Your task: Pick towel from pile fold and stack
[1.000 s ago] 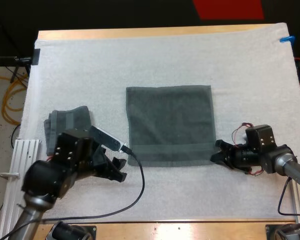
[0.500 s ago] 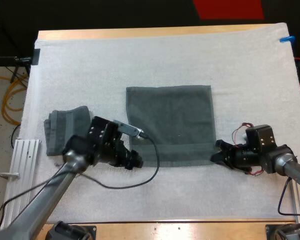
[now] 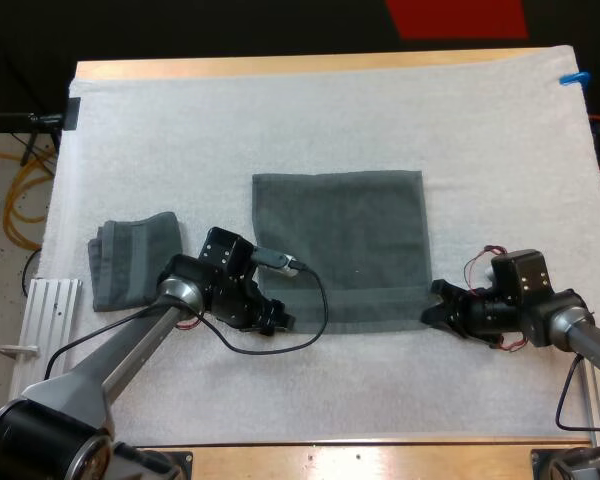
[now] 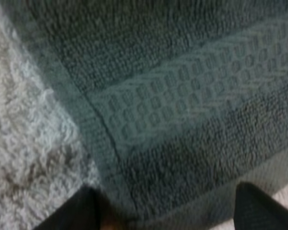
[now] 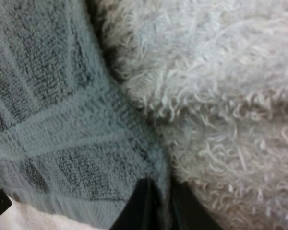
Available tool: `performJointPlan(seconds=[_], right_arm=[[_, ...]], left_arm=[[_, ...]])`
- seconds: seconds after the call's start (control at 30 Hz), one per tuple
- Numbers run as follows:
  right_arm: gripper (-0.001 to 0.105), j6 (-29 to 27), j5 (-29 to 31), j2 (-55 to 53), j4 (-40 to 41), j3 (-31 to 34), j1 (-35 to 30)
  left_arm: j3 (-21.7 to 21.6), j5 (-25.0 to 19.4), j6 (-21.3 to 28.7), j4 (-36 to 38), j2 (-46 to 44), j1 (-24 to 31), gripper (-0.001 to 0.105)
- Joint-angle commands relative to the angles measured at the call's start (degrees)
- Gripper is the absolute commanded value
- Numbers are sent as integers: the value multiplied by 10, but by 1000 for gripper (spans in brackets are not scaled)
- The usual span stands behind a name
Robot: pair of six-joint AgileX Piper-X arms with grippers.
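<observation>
High view: fold step, I'd say. The towel (image 3: 340, 245) lies flat between the left end effector (image 3: 277, 322) and right end effector (image 3: 435, 305), one at each near corner. Left wrist: fingers (image 4: 77, 213) spread astride the corner, so closing comes next. Right wrist: fingers (image 5: 143, 203) pinch the hem.

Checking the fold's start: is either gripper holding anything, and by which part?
The right gripper pinches the flat towel at its near right corner; the left gripper is open.

Towel (image 3: 340, 240) dark grey-green, checked woven band; mat (image 3: 280, 110) white.
</observation>
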Motion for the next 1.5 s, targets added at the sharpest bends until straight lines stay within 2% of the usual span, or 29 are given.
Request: performJointPlan(seconds=[0.0,0.07,0.27,0.37,0.53,0.73,0.87,1.03,1.17,1.3,1.47], right_arm=[[0,-5,6,4,7,2,1],[0,-5,6,4,7,2,1],[0,-5,6,4,7,2,1],[0,-5,1,4,7,2,1],[0,-5,-2,3,7,2,1],[0,-5,-3,-46,15,2,1],[0,-1,0,-104,45,2,17],[0,-1,27,-177,116,2,64],[0,4,72,-236,181,-6,104],[0,52,126,-267,161,-9,123],[0,114,175,-236,62,-9,123]], left_arm=[[2,3,-4,-14,10,-2,60],[2,3,-4,-14,10,-2,55],[2,14,1,-12,10,-2,19],[2,26,2,-12,10,-2,10],[2,29,11,-10,10,-2,1],[2,72,30,26,-6,-2,0],[2,72,37,81,-47,-2,0],[2,88,37,132,-122,-2,0],[12,107,37,166,-166,-2,0],[30,107,37,137,-172,-2,0],[45,107,2,25,-158,19,0]])
